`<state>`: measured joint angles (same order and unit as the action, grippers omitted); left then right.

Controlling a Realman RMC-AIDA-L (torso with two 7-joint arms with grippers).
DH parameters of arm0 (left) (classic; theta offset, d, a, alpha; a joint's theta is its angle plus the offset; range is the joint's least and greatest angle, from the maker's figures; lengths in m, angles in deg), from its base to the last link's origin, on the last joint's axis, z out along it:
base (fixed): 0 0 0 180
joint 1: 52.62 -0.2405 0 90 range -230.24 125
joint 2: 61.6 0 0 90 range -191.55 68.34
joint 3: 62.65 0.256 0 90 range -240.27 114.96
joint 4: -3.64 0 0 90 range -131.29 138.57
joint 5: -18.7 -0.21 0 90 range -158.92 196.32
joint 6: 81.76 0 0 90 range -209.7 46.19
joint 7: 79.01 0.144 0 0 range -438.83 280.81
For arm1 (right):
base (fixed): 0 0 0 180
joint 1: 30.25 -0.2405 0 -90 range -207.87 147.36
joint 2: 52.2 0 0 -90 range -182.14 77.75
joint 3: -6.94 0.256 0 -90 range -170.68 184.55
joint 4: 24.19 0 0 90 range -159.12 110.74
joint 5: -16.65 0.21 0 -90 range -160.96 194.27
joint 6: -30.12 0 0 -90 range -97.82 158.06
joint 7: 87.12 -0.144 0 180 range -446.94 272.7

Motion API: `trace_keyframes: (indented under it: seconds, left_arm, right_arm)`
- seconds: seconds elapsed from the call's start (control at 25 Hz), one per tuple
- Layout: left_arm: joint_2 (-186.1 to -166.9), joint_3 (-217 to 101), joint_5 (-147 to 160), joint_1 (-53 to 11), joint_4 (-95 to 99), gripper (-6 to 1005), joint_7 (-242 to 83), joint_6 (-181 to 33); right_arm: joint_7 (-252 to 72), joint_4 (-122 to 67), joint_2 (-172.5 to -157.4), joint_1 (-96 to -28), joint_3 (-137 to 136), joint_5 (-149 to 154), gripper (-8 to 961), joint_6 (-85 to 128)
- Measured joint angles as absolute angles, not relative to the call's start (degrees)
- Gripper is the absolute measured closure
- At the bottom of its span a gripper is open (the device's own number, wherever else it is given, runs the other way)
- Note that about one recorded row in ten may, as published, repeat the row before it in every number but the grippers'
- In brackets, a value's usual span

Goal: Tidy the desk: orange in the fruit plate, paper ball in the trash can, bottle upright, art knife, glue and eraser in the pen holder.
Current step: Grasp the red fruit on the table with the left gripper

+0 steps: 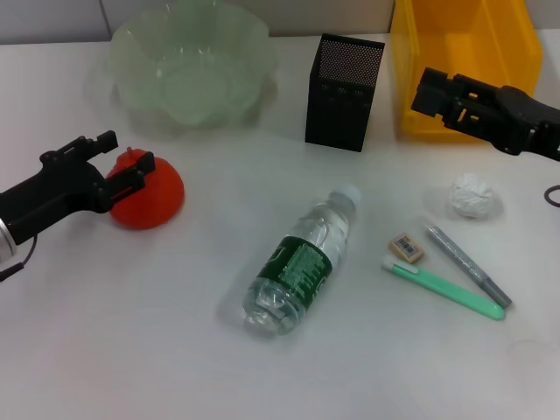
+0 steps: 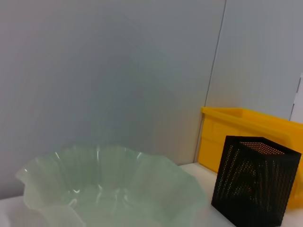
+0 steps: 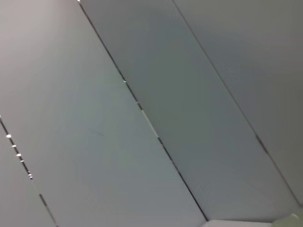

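Surface: white desk (image 1: 131, 350) | room: grey panelled wall (image 2: 104, 71) behind | left gripper (image 1: 122, 171) fingers straddle orange (image 1: 149, 194), grip uncertain | right gripper (image 1: 437, 92) empty, open or closed cannot tell.

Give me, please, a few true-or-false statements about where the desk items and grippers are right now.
1. The bottle lies on its side. True.
2. The orange sits in the fruit plate. False: it is on the desk, at the left gripper.
3. The paper ball is in the trash can. False: it lies on the desk before the can.
4. The eraser lies outside the pen holder. True.
5. The right gripper holds the bottle. False: it hangs by the trash can.
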<state>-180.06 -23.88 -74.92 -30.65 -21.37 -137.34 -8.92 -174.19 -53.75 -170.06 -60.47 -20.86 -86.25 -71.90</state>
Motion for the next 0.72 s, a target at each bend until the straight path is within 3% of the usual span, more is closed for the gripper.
trace_keyframes:
  seconds: [0.72]
  left_arm:
    - [-180.23,-20.3,-74.6,-28.6,-18.7,287,-138.2,-15.4]
  right_arm:
    - [-174.2,-53.1,-170.38,-61.7,-23.6,-86.4,276,-68.8]
